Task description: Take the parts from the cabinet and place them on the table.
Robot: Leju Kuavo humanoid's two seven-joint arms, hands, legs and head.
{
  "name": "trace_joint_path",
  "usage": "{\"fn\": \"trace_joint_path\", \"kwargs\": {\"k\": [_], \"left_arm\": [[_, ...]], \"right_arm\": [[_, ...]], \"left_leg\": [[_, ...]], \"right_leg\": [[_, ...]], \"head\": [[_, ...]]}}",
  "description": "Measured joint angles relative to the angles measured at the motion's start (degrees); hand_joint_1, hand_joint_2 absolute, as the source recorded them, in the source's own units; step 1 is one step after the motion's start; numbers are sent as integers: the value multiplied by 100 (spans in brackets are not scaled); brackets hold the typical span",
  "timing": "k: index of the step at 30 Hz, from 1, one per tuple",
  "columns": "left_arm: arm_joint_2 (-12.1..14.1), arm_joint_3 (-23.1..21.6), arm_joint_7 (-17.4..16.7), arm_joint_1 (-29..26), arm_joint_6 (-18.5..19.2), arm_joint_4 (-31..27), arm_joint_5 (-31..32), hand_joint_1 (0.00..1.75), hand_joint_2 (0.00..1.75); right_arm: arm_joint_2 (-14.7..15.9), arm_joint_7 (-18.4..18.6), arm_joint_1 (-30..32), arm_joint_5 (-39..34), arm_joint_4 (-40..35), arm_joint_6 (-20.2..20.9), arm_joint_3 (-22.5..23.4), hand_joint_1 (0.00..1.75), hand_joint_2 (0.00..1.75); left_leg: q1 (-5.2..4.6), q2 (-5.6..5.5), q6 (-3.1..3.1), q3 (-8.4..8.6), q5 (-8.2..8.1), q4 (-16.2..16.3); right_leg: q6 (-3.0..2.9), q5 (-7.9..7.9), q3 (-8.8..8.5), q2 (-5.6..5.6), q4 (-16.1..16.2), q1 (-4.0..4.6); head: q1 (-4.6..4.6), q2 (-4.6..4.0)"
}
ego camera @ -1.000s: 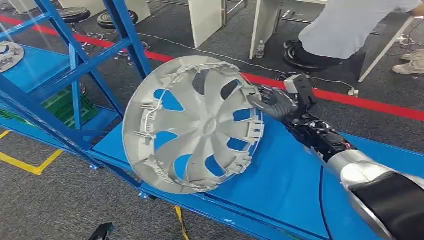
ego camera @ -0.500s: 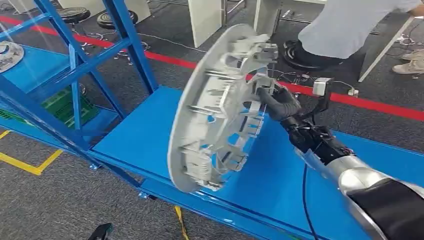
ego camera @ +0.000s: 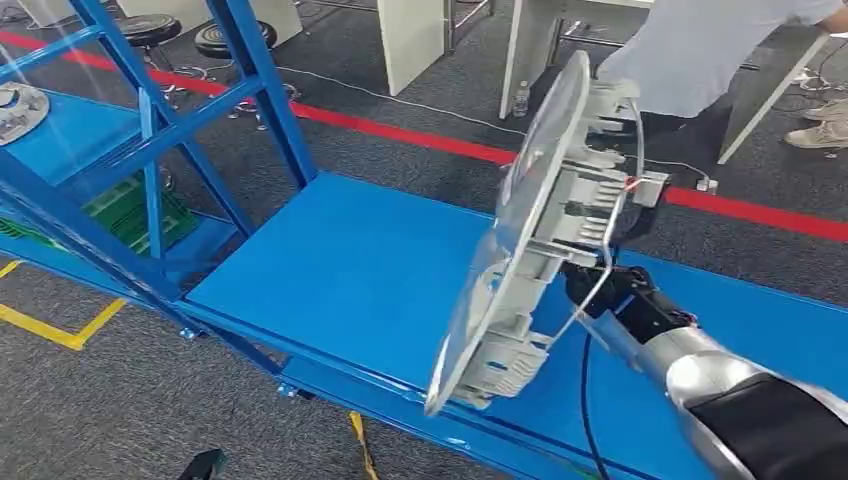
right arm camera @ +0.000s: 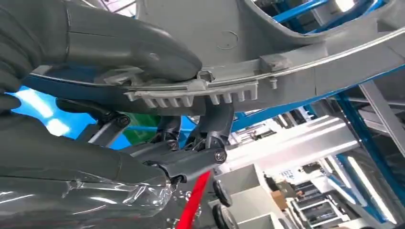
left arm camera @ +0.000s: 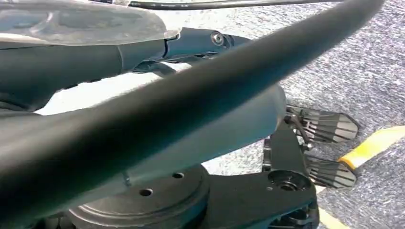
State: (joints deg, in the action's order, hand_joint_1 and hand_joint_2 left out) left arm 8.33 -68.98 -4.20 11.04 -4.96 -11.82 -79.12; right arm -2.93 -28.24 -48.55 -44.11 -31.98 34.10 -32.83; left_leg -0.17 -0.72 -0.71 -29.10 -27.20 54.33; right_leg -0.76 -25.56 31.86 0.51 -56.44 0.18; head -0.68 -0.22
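Observation:
A grey wheel cover (ego camera: 530,230) hangs tilted and nearly edge-on above the blue table (ego camera: 350,270), its clipped back side turned to the right. My right hand (ego camera: 598,285) grips its rim from behind and is mostly hidden by it. In the right wrist view the thumb (right arm camera: 133,47) presses on the inner rim of the wheel cover (right arm camera: 286,28) while dark fingers (right arm camera: 210,129) curl under the edge. In the left wrist view, part of my left hand (left arm camera: 143,47) shows over grey carpet; how its fingers stand is unclear.
The blue cabinet frame (ego camera: 150,130) stands at the left with another wheel cover (ego camera: 15,110) on its shelf and a green crate (ego camera: 130,210) below. A person (ego camera: 700,50) sits beyond the table. Stools (ego camera: 230,40) and white desk legs stand on the far carpet.
My right hand has carried the wheel cover to the right over the table and turned it from face-on to nearly edge-on.

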Motion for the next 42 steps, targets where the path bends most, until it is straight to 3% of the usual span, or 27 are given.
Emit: {"fn": "trace_joint_path", "kwargs": {"k": [14,24,26,32,35,42], "left_arm": [[0,-2,0,2,0,0,13,0,0],[-2,-4,33,3,0,0,-4,0,0],[-4,-4,158,3,2,0,-29,0,0],[-15,70,1122,-1,194,0,-402,0,0],[-28,157,1399,10,280,0,-426,0,0],[-52,256,1528,36,352,0,-426,0,0]], "right_arm": [[-77,-39,190,-20,-306,227,0,175,175],[-221,24,503,-39,-1090,422,-9,175,175],[-241,31,576,-28,-1286,431,-26,175,175],[-258,247,890,-111,-2050,302,-35,175,175],[-258,348,1019,-138,-2488,240,-53,175,175],[-262,389,1193,-138,-3226,232,-177,175,175]], "left_leg": [[0,0,0,0,0,0],[0,0,0,0,0,-2],[0,0,0,0,0,-1],[0,-1,0,-1,0,-1],[0,2,0,0,0,-1],[0,3,0,0,0,-2]], "right_leg": [[0,0,0,0,0,0],[0,-1,0,-1,0,0],[0,0,1,0,0,0],[0,-1,1,-2,0,0],[0,0,1,2,0,0],[0,-1,3,2,0,0]], "head": [[-2,0],[-4,0],[-2,0],[0,0],[2,0],[-4,0]]}}
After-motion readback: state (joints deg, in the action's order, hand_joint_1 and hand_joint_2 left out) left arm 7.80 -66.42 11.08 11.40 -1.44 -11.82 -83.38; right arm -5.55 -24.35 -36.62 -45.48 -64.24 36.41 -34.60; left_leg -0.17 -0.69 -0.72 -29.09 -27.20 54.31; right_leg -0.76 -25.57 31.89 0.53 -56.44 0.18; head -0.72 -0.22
